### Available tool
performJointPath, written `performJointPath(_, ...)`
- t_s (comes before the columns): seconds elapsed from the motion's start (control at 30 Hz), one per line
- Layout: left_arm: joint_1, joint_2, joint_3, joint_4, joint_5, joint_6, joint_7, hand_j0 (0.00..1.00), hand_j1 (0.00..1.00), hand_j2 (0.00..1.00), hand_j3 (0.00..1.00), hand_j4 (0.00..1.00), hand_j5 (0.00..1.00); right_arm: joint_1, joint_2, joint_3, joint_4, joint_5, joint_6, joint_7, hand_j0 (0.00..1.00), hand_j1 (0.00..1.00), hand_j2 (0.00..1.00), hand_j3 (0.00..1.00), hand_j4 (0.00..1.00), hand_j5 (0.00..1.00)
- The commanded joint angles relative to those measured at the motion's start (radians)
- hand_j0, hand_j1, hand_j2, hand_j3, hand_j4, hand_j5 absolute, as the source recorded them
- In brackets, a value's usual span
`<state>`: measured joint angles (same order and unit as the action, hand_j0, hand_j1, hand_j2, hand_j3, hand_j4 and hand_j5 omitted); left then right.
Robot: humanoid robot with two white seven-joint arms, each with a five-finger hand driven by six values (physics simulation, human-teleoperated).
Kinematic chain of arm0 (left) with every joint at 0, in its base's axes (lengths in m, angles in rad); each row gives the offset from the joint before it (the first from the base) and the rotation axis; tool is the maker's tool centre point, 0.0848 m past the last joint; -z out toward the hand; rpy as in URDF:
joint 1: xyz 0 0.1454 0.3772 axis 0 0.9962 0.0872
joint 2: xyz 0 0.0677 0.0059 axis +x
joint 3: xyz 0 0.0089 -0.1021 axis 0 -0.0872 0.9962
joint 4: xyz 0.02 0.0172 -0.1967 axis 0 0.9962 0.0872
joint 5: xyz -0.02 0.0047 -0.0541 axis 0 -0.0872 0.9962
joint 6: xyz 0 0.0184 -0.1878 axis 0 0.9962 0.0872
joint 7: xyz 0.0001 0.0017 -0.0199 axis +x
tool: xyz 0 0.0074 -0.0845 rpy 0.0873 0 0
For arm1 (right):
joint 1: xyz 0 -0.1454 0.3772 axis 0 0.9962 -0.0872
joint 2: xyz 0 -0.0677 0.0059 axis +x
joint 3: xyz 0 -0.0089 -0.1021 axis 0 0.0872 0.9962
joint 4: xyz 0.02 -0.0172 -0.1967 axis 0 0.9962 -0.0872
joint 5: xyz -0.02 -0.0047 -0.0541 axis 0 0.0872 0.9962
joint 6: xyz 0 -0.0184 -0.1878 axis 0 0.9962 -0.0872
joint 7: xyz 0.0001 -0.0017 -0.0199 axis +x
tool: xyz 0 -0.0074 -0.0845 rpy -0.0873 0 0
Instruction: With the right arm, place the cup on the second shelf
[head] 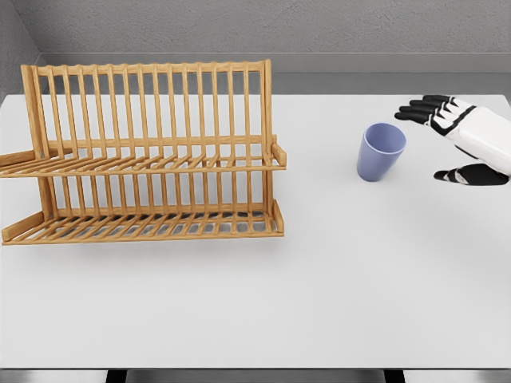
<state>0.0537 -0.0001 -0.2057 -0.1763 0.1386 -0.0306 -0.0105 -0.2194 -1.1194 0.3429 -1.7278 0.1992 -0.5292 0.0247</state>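
A lavender-blue cup [380, 152] stands upright on the white table [319, 295], right of the middle. My right hand [437, 142] is just right of the cup, apart from it, with its black fingers [423, 110] spread and the thumb lower down; it holds nothing. A wooden two-tier dish rack [152, 152] stands on the left of the table, with an upper slatted shelf [160, 163] and a lower one [152, 226]. Both shelves are bare. My left arm is out of view.
A grey wall runs behind the table's far edge. The rack's left end reaches past the picture's left edge. A stretch of table lies between the rack and the cup.
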Motion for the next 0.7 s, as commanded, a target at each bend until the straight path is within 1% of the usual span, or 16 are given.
performJointPath(0.0, 0.0, 0.0, 0.0, 0.0, -0.001, 0.0, 0.001, 1.0, 1.0, 1.0, 1.0, 1.0, 1.0, 0.0, -0.003, 0.001, -0.001, -0.007, 0.003, 0.0, 1.0, 1.0, 1.0, 1.0, 1.0, 1.0)
performJointPath(0.1, 0.0, 0.0, 0.0, 0.0, -0.001, 0.0, 0.001, 1.0, 1.0, 1.0, 1.0, 1.0, 1.0, 0.002, -0.023, 0.001, 0.01, -0.02, 0.024, -0.009, 1.0, 1.0, 1.0, 1.0, 1.0, 1.0)
performJointPath(0.13, 0.0, 0.0, 0.0, 0.0, -0.001, 0.0, 0.001, 1.0, 1.0, 1.0, 1.0, 1.0, 1.0, 0.002, -0.02, 0.002, 0.03, -0.02, 0.1, -0.009, 1.0, 1.0, 1.0, 1.0, 1.0, 1.0)
performJointPath(0.17, 0.0, 0.0, 0.0, 0.0, -0.001, 0.0, 0.0, 1.0, 1.0, 1.0, 1.0, 1.0, 1.0, 0.002, -0.017, 0.004, 0.043, -0.012, 0.196, -0.009, 1.0, 1.0, 1.0, 1.0, 1.0, 1.0)
performJointPath(0.2, 0.0, 0.0, 0.0, 0.0, -0.001, 0.0, 0.0, 1.0, 1.0, 1.0, 1.0, 1.0, 1.0, 0.002, -0.017, 0.011, 0.043, -0.009, 0.25, 0.001, 1.0, 1.0, 1.0, 1.0, 1.0, 1.0)
performJointPath(0.23, 0.0, 0.0, 0.0, 0.0, 0.001, 0.0, 0.0, 1.0, 1.0, 1.0, 1.0, 1.0, 1.0, 0.0, -0.02, 0.011, 0.048, -0.007, 0.256, 0.046, 1.0, 1.0, 1.0, 1.0, 1.0, 1.0)
performJointPath(0.27, 0.0, 0.0, 0.0, 0.0, -0.001, 0.0, 0.0, 1.0, 1.0, 1.0, 1.0, 1.0, 1.0, -0.026, -0.016, 0.011, 0.048, -0.007, 0.258, 0.15, 1.0, 1.0, 1.0, 1.0, 1.0, 1.0)
performJointPath(0.33, 0.0, 0.0, 0.0, 0.0, 0.001, 0.0, 0.0, 1.0, 1.0, 1.0, 1.0, 1.0, 1.0, -0.101, 0.001, 0.011, 0.051, -0.009, 0.258, 0.362, 1.0, 1.0, 1.0, 1.0, 1.0, 1.0)
performJointPath(0.4, 0.0, 0.0, 0.0, 0.0, 0.001, 0.0, 0.0, 1.0, 1.0, 1.0, 1.0, 1.0, 1.0, -0.173, 0.026, 0.015, 0.076, -0.007, 0.256, 0.494, 1.0, 1.0, 1.0, 1.0, 1.0, 1.0)
performJointPath(0.43, 0.0, 0.0, 0.0, 0.0, -0.001, 0.0, 0.0, 1.0, 1.0, 1.0, 1.0, 1.0, 1.0, -0.205, 0.038, 0.028, 0.089, -0.007, 0.256, 0.537, 1.0, 1.0, 1.0, 1.0, 1.0, 1.0)
performJointPath(0.47, 0.0, 0.0, 0.0, 0.0, 0.001, 0.0, 0.0, 1.0, 1.0, 1.0, 1.0, 1.0, 1.0, -0.259, 0.056, 0.073, 0.106, -0.007, 0.256, 0.586, 1.0, 1.0, 1.0, 1.0, 1.0, 1.0)
performJointPath(0.53, 0.0, 0.0, 0.0, 0.0, -0.001, 0.0, 0.0, 1.0, 1.0, 1.0, 1.0, 1.0, 1.0, -0.406, 0.113, 0.212, 0.163, -0.006, 0.255, 0.586, 1.0, 1.0, 1.0, 1.0, 1.0, 1.0)
performJointPath(0.6, 0.0, 0.0, 0.0, 0.0, -0.001, 0.0, 0.0, 1.0, 1.0, 1.0, 1.0, 1.0, 1.0, -0.509, 0.165, 0.33, 0.206, -0.006, 0.256, 0.586, 1.0, 1.0, 1.0, 1.0, 1.0, 1.0)
performJointPath(0.67, 0.0, 0.0, 0.0, 0.0, -0.001, 0.0, 0.0, 1.0, 1.0, 1.0, 1.0, 1.0, 1.0, -0.592, 0.211, 0.412, 0.247, -0.006, 0.255, 0.586, 1.0, 1.0, 1.0, 1.0, 1.0, 1.0)
